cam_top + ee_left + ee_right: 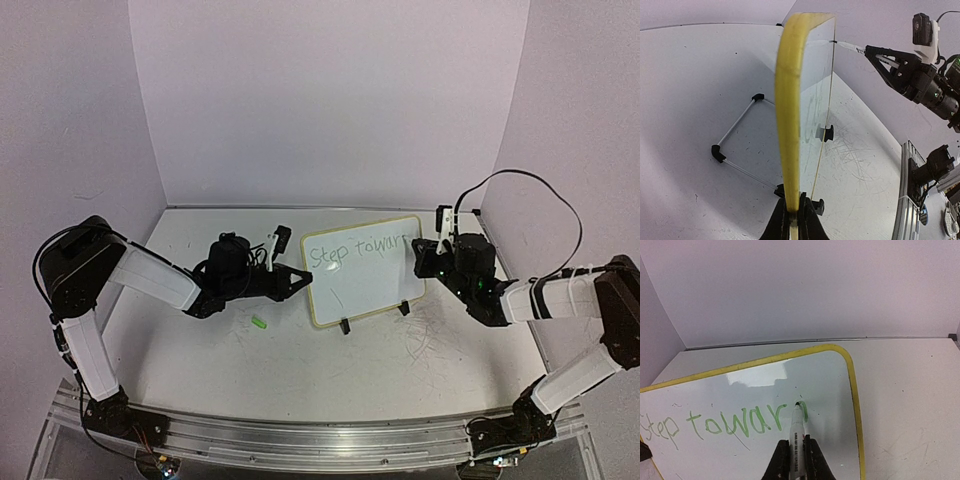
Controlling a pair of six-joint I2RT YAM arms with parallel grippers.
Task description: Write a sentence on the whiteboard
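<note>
White whiteboard (825, 385), yellow rim; green sentence (725, 424) left of the black right claw (795, 444); white marker (797, 426), black print.

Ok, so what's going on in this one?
The left gripper is clamped on the left edge of the whiteboard, steadying it on its stand. The right gripper holds a marker, tip against the board near its upper right corner. The sentence reads "Step towar" plus the start of another letter, so it is not yet finished. A small green object lies on the table nearby.
</note>
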